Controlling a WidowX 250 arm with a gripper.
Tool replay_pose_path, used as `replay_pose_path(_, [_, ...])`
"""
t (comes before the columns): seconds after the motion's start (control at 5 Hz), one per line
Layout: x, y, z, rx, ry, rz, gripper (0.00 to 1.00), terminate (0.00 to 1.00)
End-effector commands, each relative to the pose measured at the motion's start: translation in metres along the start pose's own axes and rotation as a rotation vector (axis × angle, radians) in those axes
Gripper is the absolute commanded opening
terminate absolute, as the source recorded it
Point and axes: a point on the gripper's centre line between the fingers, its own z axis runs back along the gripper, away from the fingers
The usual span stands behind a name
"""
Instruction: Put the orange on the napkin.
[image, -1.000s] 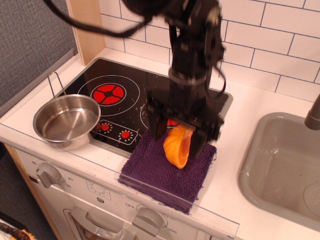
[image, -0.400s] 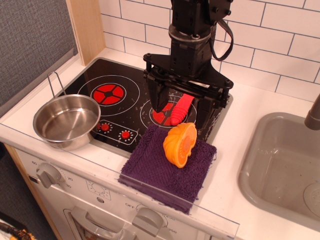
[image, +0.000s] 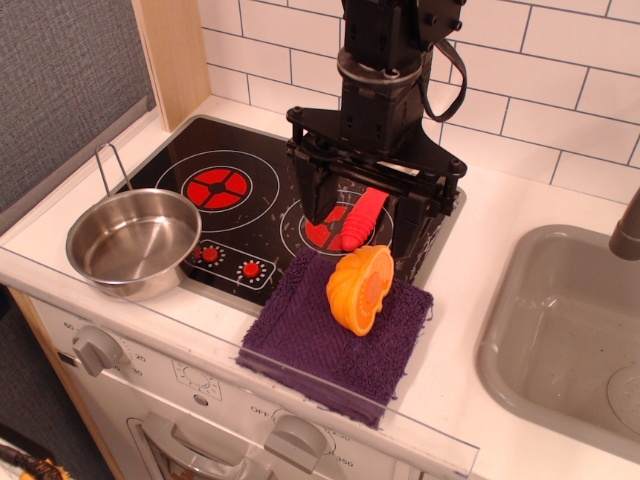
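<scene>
Tabletop (image: 500, 215): one white counter, carrying one black hob with two red burner rings and one grey sink at the right.
Sink (image: 560, 330): one, cut off by the right edge of the view; one dark tap fitting showed only as a stub at the right edge.
Arm: one black robot arm, its upper part cut off by the top edge.
Claw (image: 365, 225): one, hanging above the right burner with its two fingers spread wide and nothing held between them; released.
Pot (image: 134, 243): one steel pot, on the front left corner of the hob, with one wire handle standing up behind it.
Napkin (image: 335, 335): one dark purple knitted square, on the tabletop in front of the hob, its front edge behind a clear strip along the counter's edge.
Orange (image: 360, 289): one toy half-fruit, lying tilted on its side on the napkin's rear half, apart from the claw.
Spoon handle (image: 362, 219): one red ribbed piece, on the right burner between the fingers; its far end was hidden behind the claw.
Change: a second earlier the claw was low over the napkin with the orange between its fingers; it then stood raised behind the napkin, matching its place of a moment before.
</scene>
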Motion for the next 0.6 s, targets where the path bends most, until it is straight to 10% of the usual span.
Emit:
replay_pose_path(0.0, [0.0001, 0.0045, 0.0151, -0.006, -0.055, 0.007, 1.00, 0.00])
replay_pose_path(0.2, [0.0001, 0.0045, 0.0151, -0.006, -0.055, 0.007, 1.00, 0.00])
replay_pose_path(0.4, [0.0001, 0.0045, 0.0151, -0.006, -0.055, 0.007, 1.00, 1.00])
